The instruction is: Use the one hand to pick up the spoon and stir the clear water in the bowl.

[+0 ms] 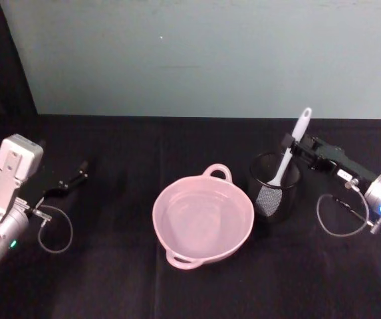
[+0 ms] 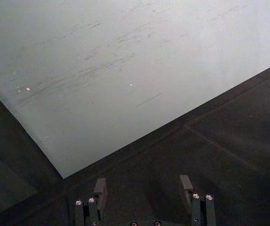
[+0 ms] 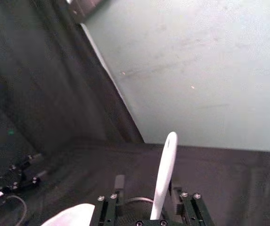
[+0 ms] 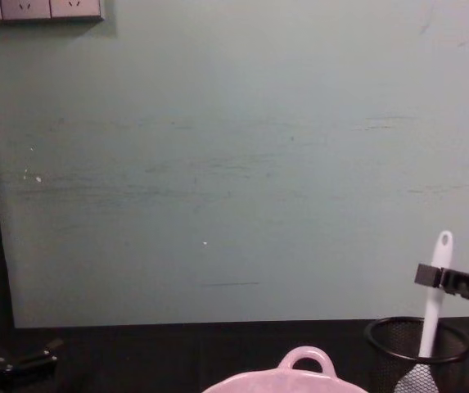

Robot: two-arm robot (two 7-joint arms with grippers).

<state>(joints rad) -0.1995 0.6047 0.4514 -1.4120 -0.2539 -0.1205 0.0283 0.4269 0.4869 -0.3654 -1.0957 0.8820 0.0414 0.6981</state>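
One bowl (image 1: 203, 219), pink, nearest, mid-surface (image 1: 110, 279), two loop handles. One mesh cup (image 1: 274, 185) just at its 2 o'clock, one spoon (image 1: 291, 147) upright inside. Right hand (image 1: 295, 147) at handle, fingers straddling it; contact unclear. Left hand (image 1: 77, 174) well off at 9 o'clock, open, empty. Bare surface between. Wall (image 1: 210, 53) behind.

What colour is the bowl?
Pale pink bowl, clearest in the head view.

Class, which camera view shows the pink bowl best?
The head view: the whole bowl shows from above, both handles and its inside. The chest view catches just its rim and loop handle; the right wrist view, a pale sliver.
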